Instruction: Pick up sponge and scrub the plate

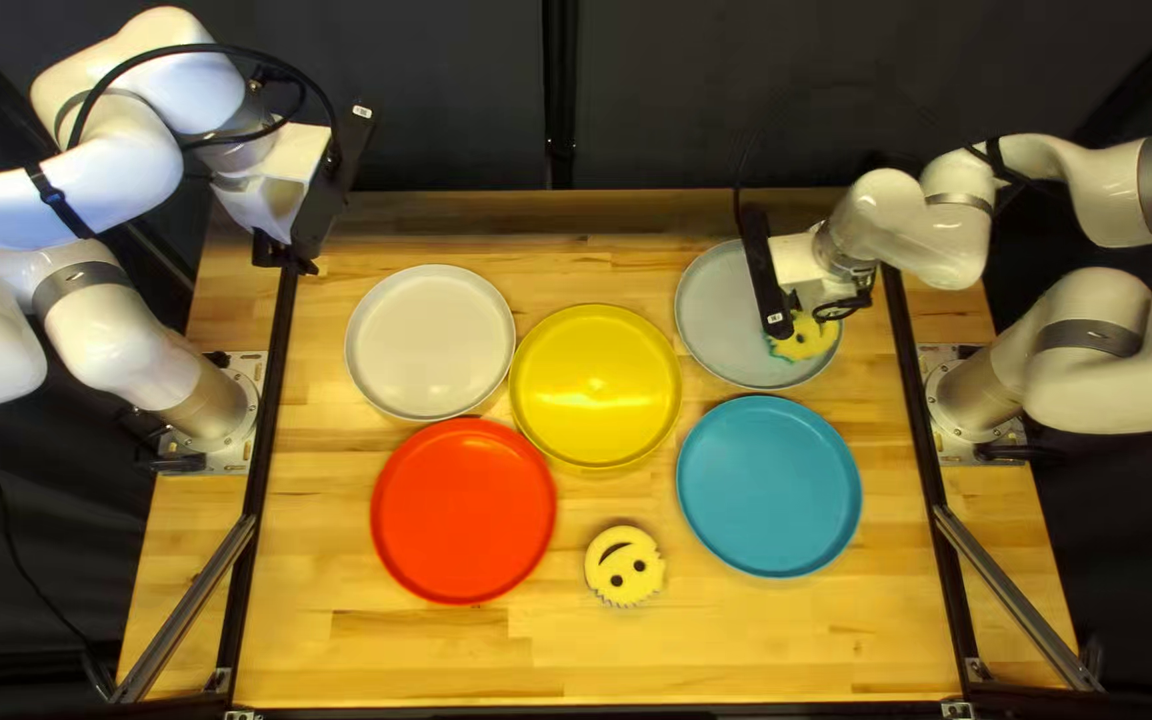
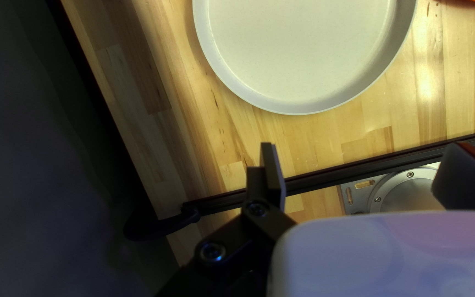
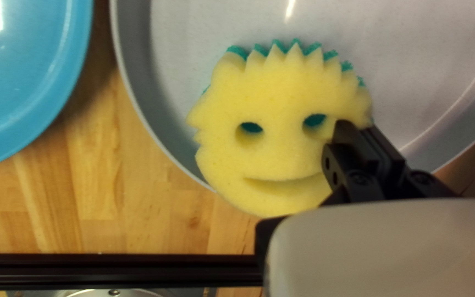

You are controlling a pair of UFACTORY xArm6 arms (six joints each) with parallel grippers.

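Right gripper [image 3: 357,126] pinching the green-backed yellow smiley sponge [image 3: 276,151], left gripper [image 2: 363,147] open, scrubbing seems in hand, calling for sweeps across the round grey plate [image 3: 424,44].

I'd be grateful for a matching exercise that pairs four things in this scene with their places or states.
Column one:
1. Left claw
2. Loose sponge
3. Right claw
4. Yellow plate

Column two:
A. Shut on a yellow and green sponge at a grey plate
B. In the middle, with the other plates around it
C. Open, with nothing between its fingers
D. On the wood, between the red plate and the blue plate

Right pairs: 1-C, 2-D, 3-A, 4-B
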